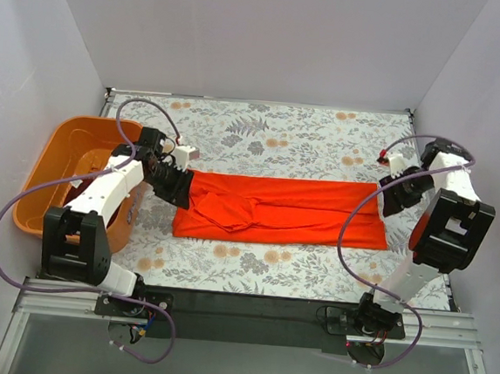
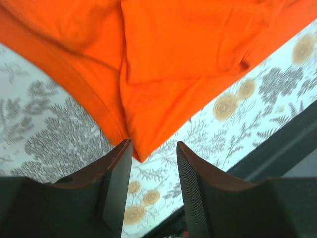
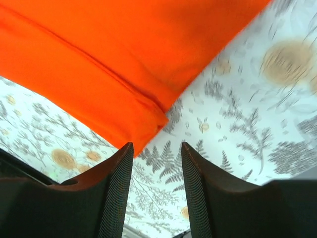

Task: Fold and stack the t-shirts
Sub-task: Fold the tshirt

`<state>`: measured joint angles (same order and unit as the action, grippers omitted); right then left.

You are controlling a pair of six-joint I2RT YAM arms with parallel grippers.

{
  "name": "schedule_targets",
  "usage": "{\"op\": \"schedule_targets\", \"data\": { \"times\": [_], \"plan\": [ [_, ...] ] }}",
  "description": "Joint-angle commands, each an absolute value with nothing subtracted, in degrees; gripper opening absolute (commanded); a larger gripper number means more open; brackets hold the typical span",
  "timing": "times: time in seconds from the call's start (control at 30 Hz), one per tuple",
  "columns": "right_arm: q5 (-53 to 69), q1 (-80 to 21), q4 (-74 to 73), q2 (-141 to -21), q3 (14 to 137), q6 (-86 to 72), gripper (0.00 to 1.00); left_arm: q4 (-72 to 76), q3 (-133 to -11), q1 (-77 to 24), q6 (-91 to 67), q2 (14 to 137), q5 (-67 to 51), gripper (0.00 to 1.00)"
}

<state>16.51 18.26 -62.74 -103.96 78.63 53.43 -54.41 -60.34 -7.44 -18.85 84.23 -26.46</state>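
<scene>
The main risk is a shallow or one-layer catch: the orange-red t-shirt [image 1: 292,210] lies in the middle of the table [image 1: 264,123], folded lengthwise into a long band running left to right, and each end is a stack of loose layers. The left hand [image 2: 152,148] is released, its fingers spread, with only the pointed corner of the cloth reaching into the gap; closing there would likely pinch the top ply alone, and the fold would peel apart when lifted. The right hand [image 3: 156,146] is likewise spread and holds nothing, the hemmed right corner lying just ahead of its left finger, so it could close on bare table. Uneven lifts from the two ends would skew the band. The fabric looks soft and matte, with a rumpled bulge towards its left end; the fingers are dark, rigid and finely ribbed, the table covering a smooth floral print. A hard orange basket [image 1: 55,157] sits at the far left.
</scene>
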Motion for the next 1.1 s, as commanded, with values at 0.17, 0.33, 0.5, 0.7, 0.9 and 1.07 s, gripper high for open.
{"op": "schedule_targets", "data": {
  "times": [0.17,0.33,0.5,0.7,0.9,1.07],
  "plan": [
    [32.60,1.44,-63.81,-98.18,83.06,45.71,0.37,-45.63,-62.23,-11.77,-27.85,86.30,-26.90,0.41],
    [37.36,-8.42,-55.82,-96.77,78.24,38.16,0.36,-41.49,-61.26,-13.71,-32.69,90.26,-21.98,0.41],
    [35.33,-12.48,-52.47,-98.61,75.41,37.35,0.36,-40.26,-61.44,-14.68,-33.66,93.60,-18.37,0.41],
    [36.47,-13.71,-51.68,-98.88,74.71,36.74,0.36,-39.82,-61.96,-15.03,-33.22,95.97,-17.22,0.39],
    [40.15,-17.22,-47.64,-97.30,74.01,33.93,0.38,-39.73,-62.58,-15.64,-33.31,97.38,-18.55,0.30],
    [40.88,-23.98,-35.73,-92.39,69.79,31.65,0.40,-39.81,-63.10,-15.64,-33.57,98.61,-18.46,0.13]
  ]
}}
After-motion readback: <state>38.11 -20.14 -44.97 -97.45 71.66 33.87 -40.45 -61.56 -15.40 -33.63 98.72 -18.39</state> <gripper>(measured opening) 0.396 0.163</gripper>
